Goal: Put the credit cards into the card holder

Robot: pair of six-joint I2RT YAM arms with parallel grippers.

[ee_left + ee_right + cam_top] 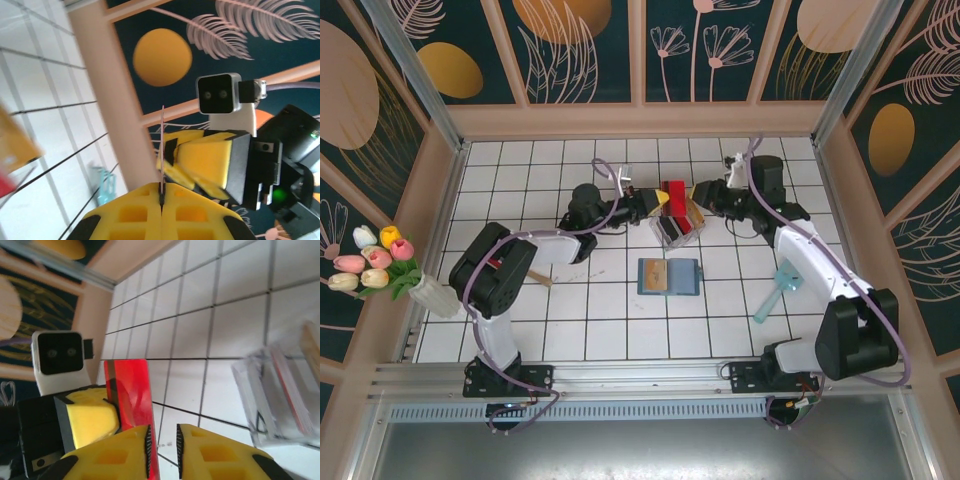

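Note:
The red card [672, 190] is held roughly flat above the clear rack, with my left gripper [655, 201] shut on its edge. In the left wrist view the card [163, 145] appears edge-on as a thin line rising from the closed jaws [161, 189]. My right gripper [704, 201] faces it from the other side. Its jaws [162, 435] are slightly open and empty, clear of the red card [131, 395]. The teal card holder [669, 276] lies open on the tiles nearer the bases, with a tan card [656, 274] on its left half.
A clear upright rack [677, 228] [282, 400] with more cards on edge stands just below both grippers. A teal tool [776, 290] lies at the right. A vase of tulips [380, 265] stands by the left wall.

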